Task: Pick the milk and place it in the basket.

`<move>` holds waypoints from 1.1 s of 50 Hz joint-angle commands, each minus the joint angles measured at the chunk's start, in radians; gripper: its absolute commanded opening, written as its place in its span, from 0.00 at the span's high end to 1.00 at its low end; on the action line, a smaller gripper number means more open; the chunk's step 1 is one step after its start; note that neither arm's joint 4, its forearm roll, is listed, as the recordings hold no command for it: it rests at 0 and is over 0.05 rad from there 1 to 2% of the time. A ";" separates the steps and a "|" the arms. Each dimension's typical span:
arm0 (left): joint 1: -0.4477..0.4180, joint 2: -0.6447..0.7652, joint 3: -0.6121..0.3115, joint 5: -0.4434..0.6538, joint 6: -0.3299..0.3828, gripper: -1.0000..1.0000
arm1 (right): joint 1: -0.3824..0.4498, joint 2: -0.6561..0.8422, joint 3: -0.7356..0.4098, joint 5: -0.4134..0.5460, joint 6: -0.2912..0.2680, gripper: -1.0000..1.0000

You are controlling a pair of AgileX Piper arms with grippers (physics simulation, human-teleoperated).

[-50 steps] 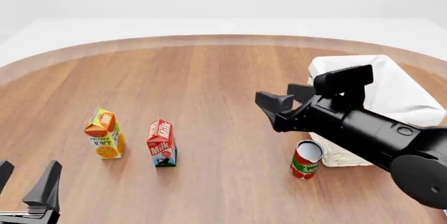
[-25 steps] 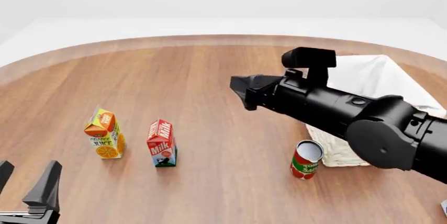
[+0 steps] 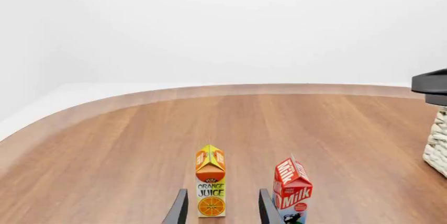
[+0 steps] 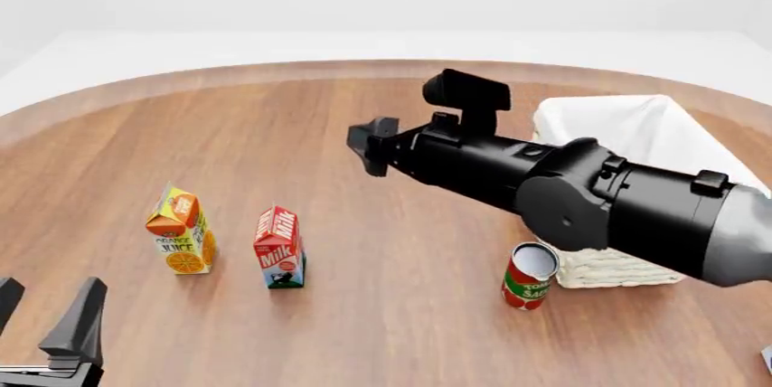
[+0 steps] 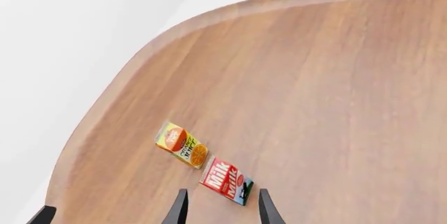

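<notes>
The milk (image 4: pixel 278 250) stands upright at the table's front left, a red carton with a blue-green base, also visible in the left wrist view (image 3: pixel 292 190) and the right wrist view (image 5: pixel 227 180). At the right stands the basket (image 4: pixel 657 125), off-white wicker with white cloth lining; its wicker edge (image 3: pixel 438 140) shows in the left wrist view. My right gripper (image 4: pixel 368 145) hovers open and empty over the table's middle, high above and to the right of the milk; its fingers (image 5: pixel 179 209) are spread. Low at the front-left corner, my left gripper (image 4: pixel 46 301) is open and empty, short of the cartons.
An orange juice carton (image 4: pixel 179 233) stands just left of the milk. A red tomato sauce can (image 4: pixel 529 276) stands in front of the basket's near-left corner. The right arm's black body stretches from the right edge across the basket's front.
The right arm has swung left and forward, away from the basket's side and out over the table's middle. The left gripper and all the objects have stayed put.
</notes>
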 commanded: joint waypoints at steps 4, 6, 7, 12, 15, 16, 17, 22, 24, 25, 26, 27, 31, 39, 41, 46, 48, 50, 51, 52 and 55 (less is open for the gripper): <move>0.000 0.000 0.000 0.000 0.000 0.00 | 0.030 0.104 -0.105 0.030 0.039 0.00; 0.000 0.000 0.000 0.000 0.000 0.00 | 0.035 0.121 -0.118 0.032 0.049 0.00; 0.000 0.000 0.000 0.000 0.000 0.00 | 0.038 0.132 -0.128 0.034 0.049 0.00; 0.000 0.000 0.000 0.000 0.000 0.00 | 0.049 0.159 -0.148 0.028 0.064 0.00; 0.000 0.000 0.000 0.000 0.000 0.00 | 0.049 0.167 -0.155 0.028 0.065 0.00; 0.000 0.000 0.000 0.000 0.000 0.00 | 0.051 0.173 -0.155 0.020 0.071 0.00; 0.000 0.000 0.000 0.000 0.000 0.00 | 0.049 0.178 -0.156 0.018 0.071 0.00; 0.000 0.000 0.000 0.000 0.000 0.00 | 0.050 0.206 -0.163 0.007 0.083 0.00; 0.000 0.000 0.000 0.000 0.000 0.00 | 0.055 0.218 -0.169 0.005 0.091 0.00; 0.000 0.000 0.000 0.000 0.000 0.00 | 0.056 0.222 -0.173 0.006 0.090 0.00; 0.000 0.000 0.000 0.000 0.000 0.00 | 0.057 0.227 -0.178 0.007 0.090 0.00; 0.000 0.000 0.000 0.000 0.000 0.00 | 0.058 0.233 -0.185 0.008 0.090 0.00; 0.000 0.000 0.000 0.000 0.000 0.00 | 0.052 0.254 -0.205 0.010 0.088 0.00; 0.000 0.000 0.000 0.000 0.000 0.00 | 0.050 0.282 -0.227 -0.001 0.112 0.00; 0.000 0.000 0.000 0.000 0.000 0.00 | 0.049 0.298 -0.228 -0.007 0.117 0.00; 0.000 0.000 0.000 0.000 0.000 0.00 | 0.046 0.332 -0.237 -0.016 0.127 0.00; 0.000 0.000 0.000 0.000 0.000 0.00 | 0.048 0.342 -0.242 -0.016 0.130 0.00; 0.000 0.000 0.000 0.000 0.000 0.00 | 0.046 0.354 -0.248 -0.017 0.133 0.00; 0.000 0.000 0.000 0.000 0.000 0.00 | 0.046 0.358 -0.249 -0.018 0.136 0.00; 0.000 0.000 0.000 0.000 0.000 0.00 | 0.048 0.363 -0.248 -0.021 0.141 0.00; 0.000 0.000 0.000 0.000 0.000 0.00 | 0.047 0.373 -0.250 -0.022 0.145 0.00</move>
